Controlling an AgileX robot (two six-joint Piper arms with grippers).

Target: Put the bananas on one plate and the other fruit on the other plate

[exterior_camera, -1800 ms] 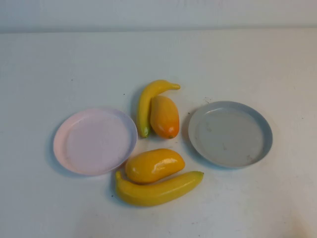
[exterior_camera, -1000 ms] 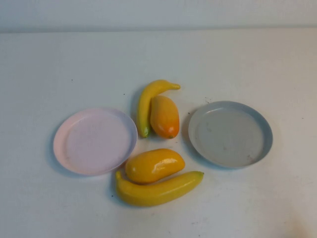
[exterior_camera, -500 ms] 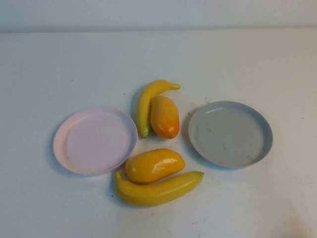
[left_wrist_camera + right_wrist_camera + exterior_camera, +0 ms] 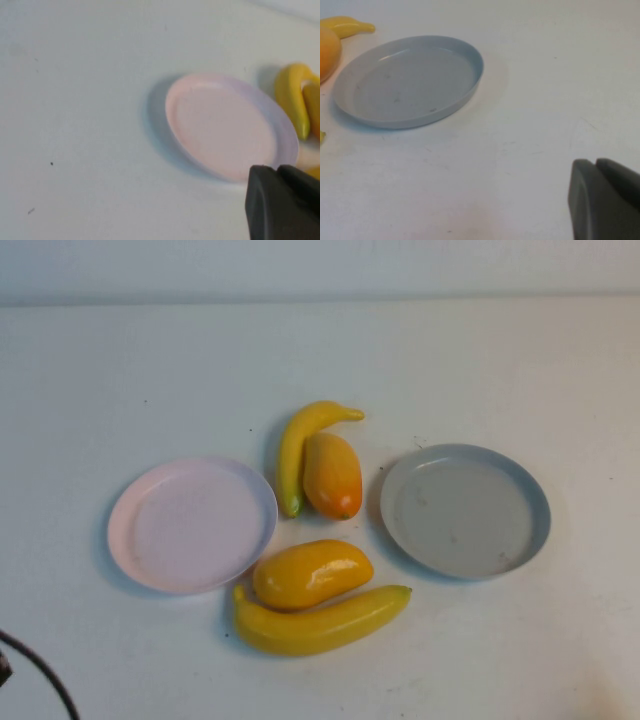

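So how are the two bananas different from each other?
The near banana is thicker and longer than the far banana. The near banana lies crosswise beside the yellow mango; the far banana runs front to back beside the orange mango. Both are curved, yellow, and on the table, on neither plate. The left gripper is near the pink plate, the right gripper near the grey plate.

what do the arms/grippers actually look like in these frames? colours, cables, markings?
Little shows. The left gripper appears in its wrist view as a dark, near-black, matte block with rounded edges; the right gripper looks the same, dark grey-black. No markings are visible. In the high view, only a thin black curved cable enters at the near left corner.
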